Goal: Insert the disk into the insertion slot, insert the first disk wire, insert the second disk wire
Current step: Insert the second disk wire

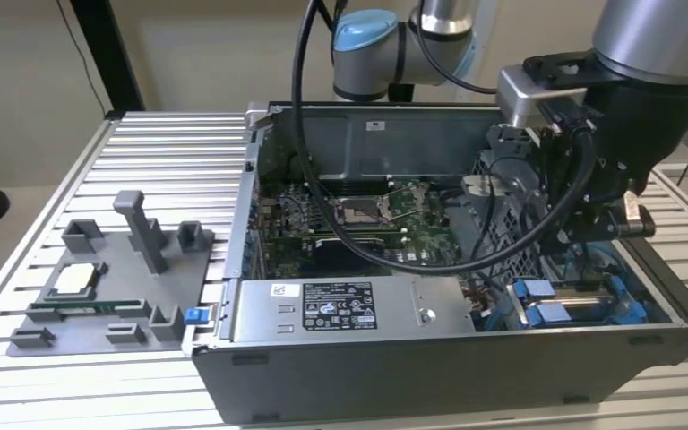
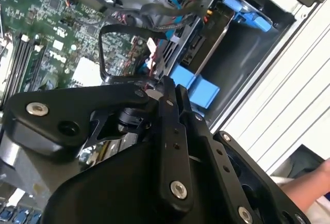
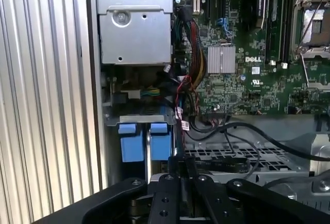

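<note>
The disk [image 1: 565, 311] lies low in the bay at the case's front corner, on the exterior view's right, with its blue carrier around it. Its blue tabs [image 3: 144, 141] show in both wrist views, and its connector end [image 2: 198, 43] faces the motherboard. My gripper [image 1: 589, 251] hangs just above that bay. In both wrist views the two black fingers [image 2: 166, 105] lie pressed together, so the gripper [image 3: 184, 164] is shut. I cannot tell whether a wire is pinched between them. Black and red wires [image 3: 188, 123] run loose beside the disk.
The open computer case [image 1: 440, 367] stands on a slatted metal table [image 1: 165, 143]. Inside are the motherboard [image 1: 344, 215] and a grey power supply [image 1: 344, 309]. A grey parts fixture [image 1: 105, 287] sits on the exterior view's left. A person's hand [image 2: 309, 188] is beside the case.
</note>
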`<state>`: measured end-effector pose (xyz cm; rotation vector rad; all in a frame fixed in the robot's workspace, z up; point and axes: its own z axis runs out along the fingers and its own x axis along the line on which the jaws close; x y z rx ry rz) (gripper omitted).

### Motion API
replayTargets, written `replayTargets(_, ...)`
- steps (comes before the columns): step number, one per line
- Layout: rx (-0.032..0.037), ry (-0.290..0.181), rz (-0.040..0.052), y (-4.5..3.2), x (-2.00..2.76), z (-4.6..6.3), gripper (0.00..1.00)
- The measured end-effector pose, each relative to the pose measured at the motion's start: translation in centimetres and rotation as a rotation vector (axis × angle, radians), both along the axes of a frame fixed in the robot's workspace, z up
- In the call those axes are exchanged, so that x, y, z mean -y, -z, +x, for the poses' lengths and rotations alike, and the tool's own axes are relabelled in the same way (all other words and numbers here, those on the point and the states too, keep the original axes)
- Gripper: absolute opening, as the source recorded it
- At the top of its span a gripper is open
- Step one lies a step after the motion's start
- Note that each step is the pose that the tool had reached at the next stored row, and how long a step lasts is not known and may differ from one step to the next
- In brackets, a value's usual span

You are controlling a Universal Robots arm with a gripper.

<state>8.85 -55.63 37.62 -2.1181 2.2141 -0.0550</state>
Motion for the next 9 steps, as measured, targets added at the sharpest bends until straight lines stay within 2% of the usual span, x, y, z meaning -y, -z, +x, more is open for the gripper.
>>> replayTargets(9, 0.0028, 0.0, -0.0002, 1.15, 0.23, 1.3, 0.0)
